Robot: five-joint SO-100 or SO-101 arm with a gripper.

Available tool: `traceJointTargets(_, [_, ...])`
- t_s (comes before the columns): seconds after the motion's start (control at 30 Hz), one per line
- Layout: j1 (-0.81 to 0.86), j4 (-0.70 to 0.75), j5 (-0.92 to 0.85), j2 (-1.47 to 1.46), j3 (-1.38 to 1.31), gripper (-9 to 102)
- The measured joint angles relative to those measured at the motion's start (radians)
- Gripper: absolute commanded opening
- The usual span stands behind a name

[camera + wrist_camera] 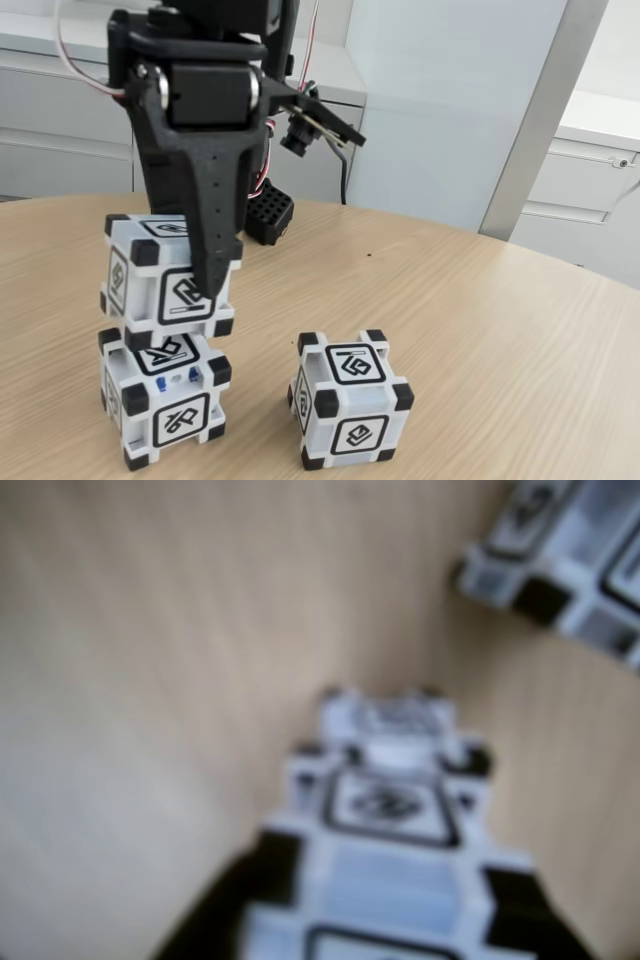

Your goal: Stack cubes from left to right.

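Two cubes are stacked at the left of the fixed view. The lower cube stands on the table and shows small blue parts near its top edge. The upper cube sits on it, shifted slightly to the back. My black gripper comes down from above and is shut on the upper cube, with one finger across its front face and the other hidden behind it. A third cube stands alone to the right. The blurred wrist view shows the held cube, the lower cube and the third cube.
The round wooden table has free room on the right and behind the cubes. A small black block sits by the arm's base at the back. Grey cabinets and a white wall stand beyond the table's edge.
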Motion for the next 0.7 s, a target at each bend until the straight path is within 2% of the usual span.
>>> traceJointTargets(0.7, [-0.005,-0.002,0.048,0.000,0.000,19])
